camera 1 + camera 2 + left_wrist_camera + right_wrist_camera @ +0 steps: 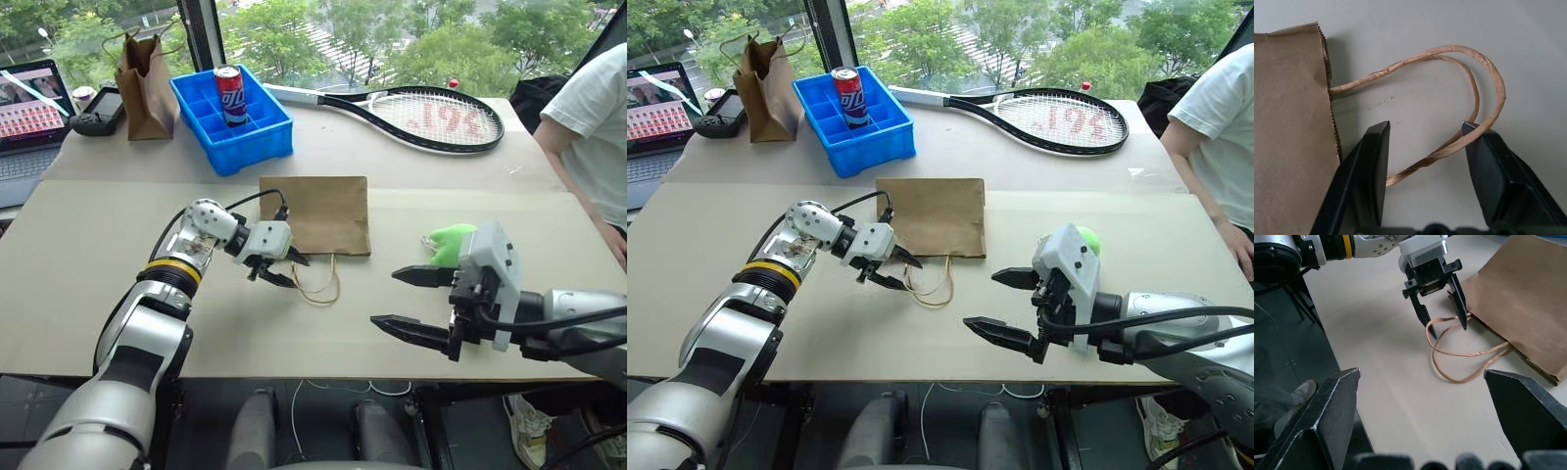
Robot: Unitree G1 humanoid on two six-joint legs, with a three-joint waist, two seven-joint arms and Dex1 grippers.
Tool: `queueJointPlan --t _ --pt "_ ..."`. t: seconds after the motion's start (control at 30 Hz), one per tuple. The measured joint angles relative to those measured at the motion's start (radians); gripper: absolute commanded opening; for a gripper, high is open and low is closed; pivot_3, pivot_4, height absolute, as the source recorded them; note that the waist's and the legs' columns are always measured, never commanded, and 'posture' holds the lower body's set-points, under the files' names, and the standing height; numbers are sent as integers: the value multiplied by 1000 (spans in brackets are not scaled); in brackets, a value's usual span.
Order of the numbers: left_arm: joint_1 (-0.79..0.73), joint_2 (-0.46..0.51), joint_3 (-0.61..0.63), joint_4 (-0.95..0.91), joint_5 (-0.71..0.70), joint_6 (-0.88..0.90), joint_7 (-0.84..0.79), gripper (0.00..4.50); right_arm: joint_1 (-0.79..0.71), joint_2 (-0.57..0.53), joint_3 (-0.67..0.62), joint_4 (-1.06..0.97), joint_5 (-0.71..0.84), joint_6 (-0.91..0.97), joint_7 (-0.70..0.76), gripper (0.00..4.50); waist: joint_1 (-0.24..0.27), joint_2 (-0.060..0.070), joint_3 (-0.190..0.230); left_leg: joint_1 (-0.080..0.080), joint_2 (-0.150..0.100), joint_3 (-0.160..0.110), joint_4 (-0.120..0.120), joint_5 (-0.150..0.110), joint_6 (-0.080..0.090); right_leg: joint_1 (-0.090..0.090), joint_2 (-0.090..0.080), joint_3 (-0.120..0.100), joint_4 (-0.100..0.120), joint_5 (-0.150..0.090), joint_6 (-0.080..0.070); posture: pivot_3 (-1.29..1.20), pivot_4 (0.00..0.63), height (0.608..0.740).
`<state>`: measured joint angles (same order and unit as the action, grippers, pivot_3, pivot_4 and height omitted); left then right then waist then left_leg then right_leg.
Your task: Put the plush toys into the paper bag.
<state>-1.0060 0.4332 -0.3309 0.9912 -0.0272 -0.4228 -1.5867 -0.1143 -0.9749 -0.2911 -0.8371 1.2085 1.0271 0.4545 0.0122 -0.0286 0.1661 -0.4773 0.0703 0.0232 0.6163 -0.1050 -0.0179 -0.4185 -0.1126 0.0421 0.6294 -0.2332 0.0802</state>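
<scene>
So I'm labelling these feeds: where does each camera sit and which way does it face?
Head eye views: forward and down over the table; both arms, flat paper bag, green plush toy.
Left wrist view: along the left gripper, fingers astride the bag's twine handles.
Right wrist view: along the right gripper, open.
Shared: the wrist views both show the handles.

Two paper bags are counted: one wide flat paper bag (316,213) lying on the tabletop (88,255), and one narrower darker bag (145,86) standing upright left of the blue bin (233,132). Two twine loop handles (1459,98) are seen on the flat bag. One green plush toy (451,240) is seen to the right of the flat bag. One soda can (229,94) is held in the bin. One racket (411,116), one laptop (29,113) and one person (593,127) are counted. Two grippers are counted, a left gripper (279,267) and a right gripper (402,299), each with two black fingers (1422,313).
</scene>
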Motion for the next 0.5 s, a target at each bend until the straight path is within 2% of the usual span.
queueJointPlan --t 0.1,0.13,0.2,0.27,0.37,0.5 --pt "-31 12 5 -8 -68 77 -19 262 43 1 1 -1 -19 -2 -23 4500 0 0 0 0 0 0 0 0 0 0 0 0 1 0 0 0 150 740" --pt "-35 19 7 -24 -97 113 -20 55 54 3 2 0 -29 -3 -29 4500 -1 0 0 0 0 0 0 0 0 0 0 0 1 0 0 0 150 740" --pt "-36 35 9 -76 -164 205 -21 55 69 19 10 2 -58 -9 -47 4500 -3 0 0 0 0 -1 0 0 0 0 0 0 1 0 0 0 150 740" --pt "-36 47 15 -138 -224 294 -23 0 78 31 26 5 -93 -18 -65 3973 -3 0 0 0 0 -1 0 0 0 0 0 0 1 0 0 0 150 740" --pt "-27 61 46 -265 -282 433 -21 0 38 127 101 39 -170 -39 -127 3149 -7 0 0 0 0 -2 0 0 0 0 1 0 1 0 0 0 150 740" --pt "-1 79 87 -452 -310 609 11 0 -31 240 226 99 -288 -69 -192 1715 -12 0 0 0 0 -2 0 0 0 0 2 0 2 0 1 0 150 740"
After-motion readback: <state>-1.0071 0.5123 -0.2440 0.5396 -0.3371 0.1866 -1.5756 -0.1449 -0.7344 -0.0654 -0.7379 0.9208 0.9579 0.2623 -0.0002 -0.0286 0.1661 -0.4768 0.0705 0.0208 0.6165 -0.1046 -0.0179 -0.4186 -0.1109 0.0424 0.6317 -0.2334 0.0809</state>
